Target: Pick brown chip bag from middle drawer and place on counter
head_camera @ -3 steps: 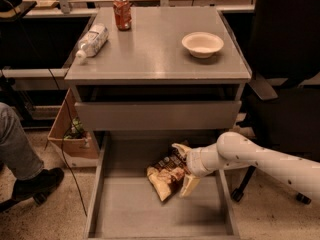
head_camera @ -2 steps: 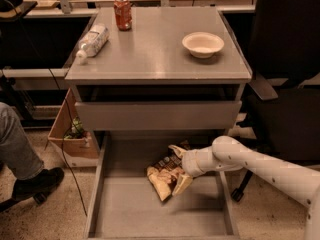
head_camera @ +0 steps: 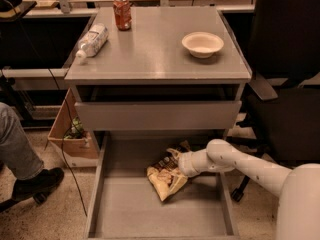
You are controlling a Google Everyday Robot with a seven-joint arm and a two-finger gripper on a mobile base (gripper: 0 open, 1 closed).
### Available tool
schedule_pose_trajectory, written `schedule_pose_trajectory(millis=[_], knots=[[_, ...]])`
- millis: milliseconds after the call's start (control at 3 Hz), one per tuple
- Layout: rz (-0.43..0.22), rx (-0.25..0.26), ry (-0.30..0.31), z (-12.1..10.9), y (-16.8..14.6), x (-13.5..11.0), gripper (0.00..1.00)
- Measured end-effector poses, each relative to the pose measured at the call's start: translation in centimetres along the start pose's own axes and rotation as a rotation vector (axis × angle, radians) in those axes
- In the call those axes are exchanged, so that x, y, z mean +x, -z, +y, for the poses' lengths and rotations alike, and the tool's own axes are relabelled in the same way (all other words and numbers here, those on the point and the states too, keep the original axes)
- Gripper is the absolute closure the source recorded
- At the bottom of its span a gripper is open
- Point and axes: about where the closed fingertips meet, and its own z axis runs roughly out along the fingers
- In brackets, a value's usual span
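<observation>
The end effector (head_camera: 183,163) is reaching into the open middle drawer (head_camera: 125,211).
It is meeting the upper right end of the brown chip bag (head_camera: 164,178); whether it has hold cannot be told. The bag is lying on the drawer floor, out beyond the worktop's (head_camera: 150,54) front edge, right of centre. A bowl (head_camera: 202,44) is sitting on the worktop's right side.

Red can (head_camera: 122,13) near a toppled bottle (head_camera: 92,41), white bowl (head_camera: 202,44) apart

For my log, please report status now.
Gripper in middle drawer, at brown chip bag. Bag on drawer floor. Counter carries bowl, can, bottle.
</observation>
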Motion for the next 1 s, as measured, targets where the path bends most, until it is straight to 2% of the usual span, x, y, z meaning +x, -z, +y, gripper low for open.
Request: schedule_pose_trajectory(millis=[333, 667, 1000], knots=[[0.0, -0.011, -0.046, 0.1, -1.5, 1.9, 0.22], [0.003, -0.016, -0.072, 0.5, -2.1, 2.8, 0.45], [0.003, -0.017, -0.074, 0.5, -2.2, 2.9, 0.68]])
